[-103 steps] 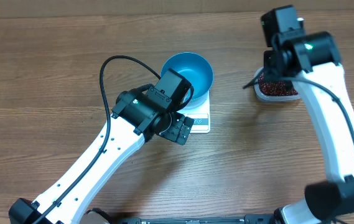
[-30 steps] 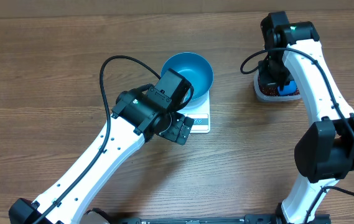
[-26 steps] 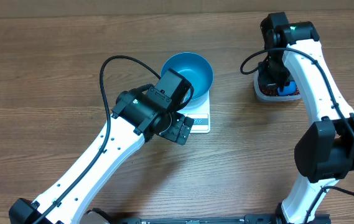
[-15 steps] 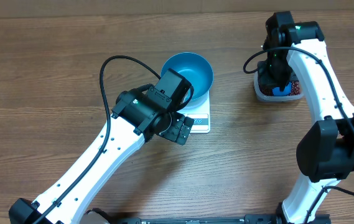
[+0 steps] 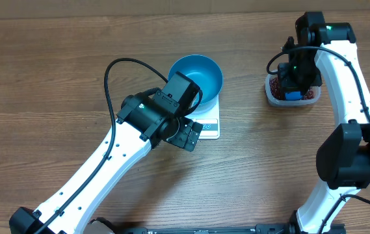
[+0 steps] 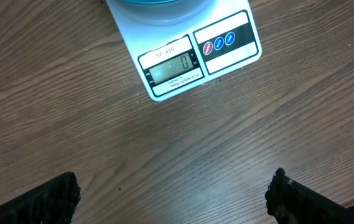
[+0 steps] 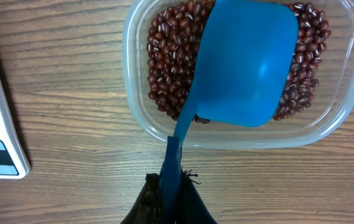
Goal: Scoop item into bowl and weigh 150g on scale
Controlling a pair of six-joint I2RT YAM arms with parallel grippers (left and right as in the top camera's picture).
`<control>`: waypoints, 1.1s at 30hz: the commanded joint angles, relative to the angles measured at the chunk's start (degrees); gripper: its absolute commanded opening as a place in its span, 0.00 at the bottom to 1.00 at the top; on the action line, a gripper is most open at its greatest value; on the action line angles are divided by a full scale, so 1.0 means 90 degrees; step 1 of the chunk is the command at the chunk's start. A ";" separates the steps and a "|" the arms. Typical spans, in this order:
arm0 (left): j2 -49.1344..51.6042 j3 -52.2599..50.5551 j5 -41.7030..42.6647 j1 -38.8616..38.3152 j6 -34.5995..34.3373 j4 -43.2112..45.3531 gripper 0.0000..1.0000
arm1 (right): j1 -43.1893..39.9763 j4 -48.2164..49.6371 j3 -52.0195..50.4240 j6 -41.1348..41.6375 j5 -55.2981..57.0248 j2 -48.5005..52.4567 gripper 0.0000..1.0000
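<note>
Nearest the robot's base, the left tool (image 6: 177, 205) hangs over bare desk (image 5: 41, 78) just on the near side of the scale (image 6: 183, 62). Its two fingers are spread wide apart with nothing between them. Its wrist view looks straight down on the scale's near edge, where the display strip shows a single zero and three round buttons sit beside it. The scale is white and roughly square. On its far part stands the bowl (image 5: 198, 75), bright blue, round and deep, with its rim reaching out past the scale's far edge.

Well to the right of the scale, about level with the bowl, sits a clear plastic tub (image 7: 136, 118). It holds the beans (image 7: 167, 62), small and dark red, in a loose heap. The right tool (image 7: 170, 199) is clamped together on the thin handle of a small blue scoop (image 7: 245, 68). The scoop's cup lies over the beans inside the tub, covering the middle, with beans showing on both sides. Whether the cup rests on the beans or hangs just above them cannot be told.
</note>
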 commanded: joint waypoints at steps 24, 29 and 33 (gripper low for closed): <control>-0.0027 0.0126 -0.0039 0.0002 -0.0041 0.0005 1.00 | -0.0151 0.0112 0.0075 -0.0593 -0.1751 0.0114 0.04; -0.0027 0.0126 -0.0039 0.0002 -0.0041 0.0005 0.99 | -0.0367 0.0112 0.0075 -0.0733 -0.2059 0.0114 0.04; -0.0027 0.0126 -0.0039 0.0002 -0.0041 0.0005 0.99 | -0.0478 0.0121 0.0075 -0.0933 -0.2465 0.0114 0.04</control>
